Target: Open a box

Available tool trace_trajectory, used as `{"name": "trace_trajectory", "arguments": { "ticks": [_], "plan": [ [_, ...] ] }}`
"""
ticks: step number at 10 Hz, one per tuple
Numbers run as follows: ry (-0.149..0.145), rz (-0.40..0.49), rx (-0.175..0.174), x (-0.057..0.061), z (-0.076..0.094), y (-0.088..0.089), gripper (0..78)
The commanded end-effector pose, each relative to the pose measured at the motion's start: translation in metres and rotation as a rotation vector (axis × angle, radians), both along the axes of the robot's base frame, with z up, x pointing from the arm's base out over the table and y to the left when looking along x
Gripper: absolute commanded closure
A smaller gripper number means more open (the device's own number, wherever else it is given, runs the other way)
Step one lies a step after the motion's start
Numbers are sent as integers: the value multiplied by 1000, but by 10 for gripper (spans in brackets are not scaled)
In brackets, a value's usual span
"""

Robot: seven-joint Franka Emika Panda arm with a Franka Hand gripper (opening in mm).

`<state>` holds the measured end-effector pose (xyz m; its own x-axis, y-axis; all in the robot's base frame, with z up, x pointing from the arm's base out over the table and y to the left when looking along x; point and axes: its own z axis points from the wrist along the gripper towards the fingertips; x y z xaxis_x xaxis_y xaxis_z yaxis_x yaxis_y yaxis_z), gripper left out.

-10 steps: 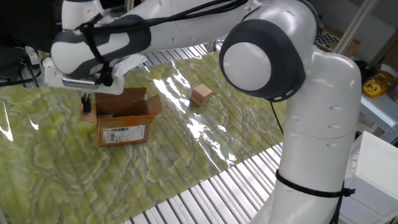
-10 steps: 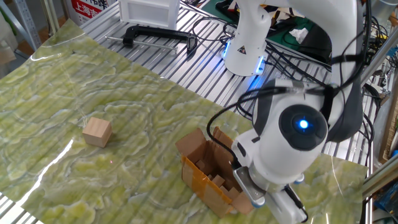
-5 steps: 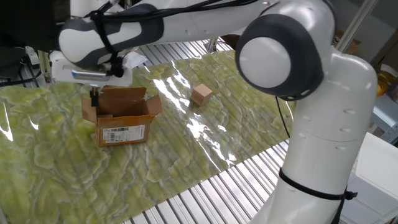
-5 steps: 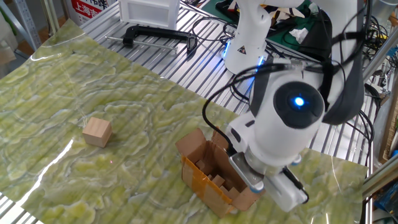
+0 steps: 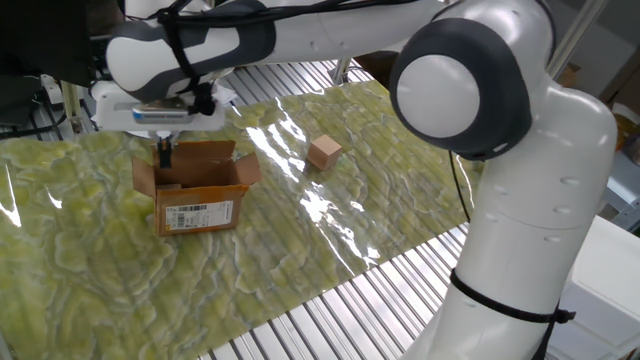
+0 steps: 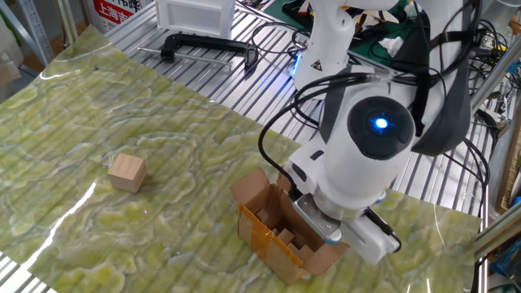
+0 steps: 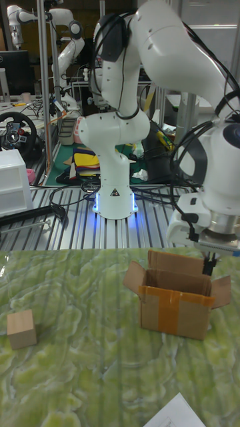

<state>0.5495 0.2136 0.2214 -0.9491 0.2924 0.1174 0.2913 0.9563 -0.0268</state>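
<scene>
Box (image 5: pixel 200 190), brown carton with barcode label, on green mat (image 5: pixel 330 230), flaps mostly splayed. Gripper (image 7: pixel 208 265) just above right rear flap, fingers narrow, holding nothing visible; fully shut. Advise pushing flap outward gently, avoiding sliding the carton.

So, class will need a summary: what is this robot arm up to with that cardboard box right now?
The arm is working on the box, a brown carton on the green mat. Its top flaps stand open, and small wooden blocks show inside. The claw hangs at one edge of the opening, by a raised flap; it is shut. The small tan cube sits apart, untouched.
</scene>
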Motion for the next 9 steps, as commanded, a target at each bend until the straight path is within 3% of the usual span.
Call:
{"name": "trace_trajectory", "arguments": {
  "ticks": [1, 4, 9],
  "plan": [
    [-2, 103, -6, 2, -3, -20, 776],
    [-17, 131, -18, 2, -7, -36, 776],
    [-21, 143, -13, -5, 1, -61, 776]
  ]
}}
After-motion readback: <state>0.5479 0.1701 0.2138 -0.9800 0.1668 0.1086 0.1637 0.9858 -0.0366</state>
